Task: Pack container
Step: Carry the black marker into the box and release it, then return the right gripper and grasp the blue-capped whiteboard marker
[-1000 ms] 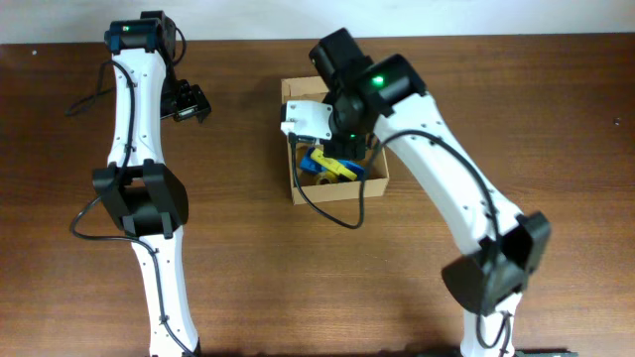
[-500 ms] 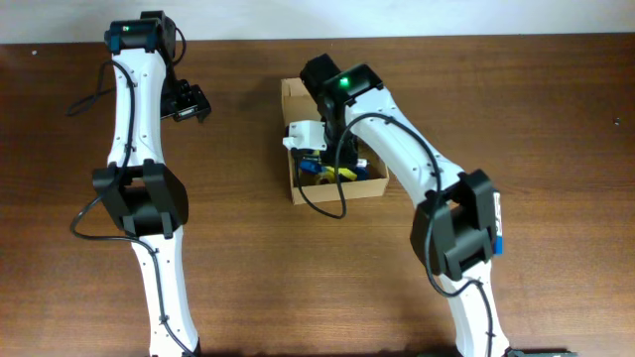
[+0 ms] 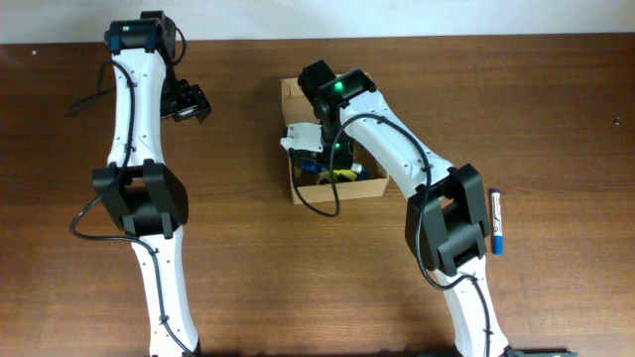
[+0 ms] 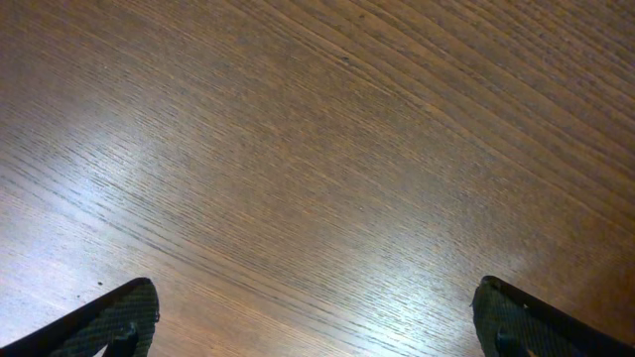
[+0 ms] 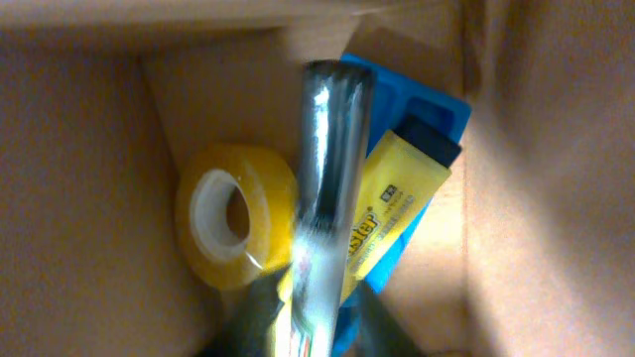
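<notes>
The left arm (image 3: 134, 129) is stretched along the left side of the desk (image 3: 248, 258), and its hand (image 3: 189, 102) is held over bare wood near the far edge, well apart from the box (image 3: 347, 187). In the left wrist view its two dark fingers (image 4: 114, 317) are seen at the bottom corners, spread wide. Nothing is held between them and nothing is touched.

The box is placed on the desk a little right of the middle, towards the far side. It is open at the top, and its lid (image 3: 292, 93) is raised along the far edge. The right arm (image 3: 397, 149) is bent over the box, and the right hand (image 5: 310, 332) is lowered inside its walls.

In the right wrist view a white marker with a shiny dark cap (image 5: 325, 169) is seen running up from between the fingers. The fingers are blurred, but they are opening on both sides of the marker, so the hand is taken to be letting go of it. A yellow tape roll (image 5: 263, 213) is laid flat on the box floor just left of the marker. A yellow highlighter (image 5: 397, 213) with a dark cap is laid at a slant just right of the marker, on top of a flat blue item (image 5: 422, 104). Whether the marker's end touches the floor cannot be told.

A marker (image 3: 496, 220) with a blue end is laid on the desk right of the right arm, well apart from the box.
</notes>
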Controlling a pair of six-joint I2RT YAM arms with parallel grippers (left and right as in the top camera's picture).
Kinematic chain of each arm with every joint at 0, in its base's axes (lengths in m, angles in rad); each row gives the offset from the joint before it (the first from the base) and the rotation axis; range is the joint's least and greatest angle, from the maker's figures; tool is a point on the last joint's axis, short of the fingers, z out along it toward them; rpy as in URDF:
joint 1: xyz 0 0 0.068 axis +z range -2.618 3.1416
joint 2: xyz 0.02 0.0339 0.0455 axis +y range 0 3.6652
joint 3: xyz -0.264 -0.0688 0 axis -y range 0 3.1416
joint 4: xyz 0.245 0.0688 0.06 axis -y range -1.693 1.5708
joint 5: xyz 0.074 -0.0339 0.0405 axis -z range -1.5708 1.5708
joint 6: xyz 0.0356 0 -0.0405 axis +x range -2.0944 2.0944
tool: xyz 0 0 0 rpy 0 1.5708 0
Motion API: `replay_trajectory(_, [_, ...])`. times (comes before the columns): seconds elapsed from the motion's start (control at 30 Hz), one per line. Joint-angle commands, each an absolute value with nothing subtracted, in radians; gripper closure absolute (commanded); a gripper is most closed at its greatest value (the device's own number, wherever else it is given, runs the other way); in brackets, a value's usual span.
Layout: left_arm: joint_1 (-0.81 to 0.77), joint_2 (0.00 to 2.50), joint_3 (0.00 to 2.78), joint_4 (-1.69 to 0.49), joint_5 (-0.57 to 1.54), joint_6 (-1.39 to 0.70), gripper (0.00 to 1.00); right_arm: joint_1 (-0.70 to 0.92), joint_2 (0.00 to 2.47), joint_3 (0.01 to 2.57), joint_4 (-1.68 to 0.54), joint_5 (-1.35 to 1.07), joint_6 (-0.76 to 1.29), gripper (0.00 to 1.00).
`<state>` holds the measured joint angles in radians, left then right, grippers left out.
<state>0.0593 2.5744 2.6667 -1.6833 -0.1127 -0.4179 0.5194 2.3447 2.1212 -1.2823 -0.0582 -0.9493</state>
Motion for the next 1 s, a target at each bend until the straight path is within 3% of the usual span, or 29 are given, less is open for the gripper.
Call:
replay_trajectory(0.0, [0.060,2.553,2.669,-1.684,-0.121,-0.405,0.00,0.515,2.366,2.109,-1.284,-0.076,-0.925,0.57])
replay_trajectory(0.23, [0.060,2.553,2.669,-1.684,-0.121,-0.405,0.00,0.519,2.308,2.109,-1.285,-0.044,-0.885,0.56])
replay_trajectory(0.57, [0.060,2.553,2.669,-1.684,-0.121,-0.405,0.00,0.443,1.987,2.097,-1.236,0.013,-0.740,0.56])
replay_trajectory(0.77, [0.060,2.553,2.669,-1.684,-0.121,-0.405,0.00,0.224,1.704,1.829,-1.105,0.008,-0.651,0.50])
replay_trajectory(0.97, [0.060,2.553,2.669,-1.684,-0.121,-0.405,0.00,-0.051,1.532,1.461,-0.952,-0.006,-0.392,0.48])
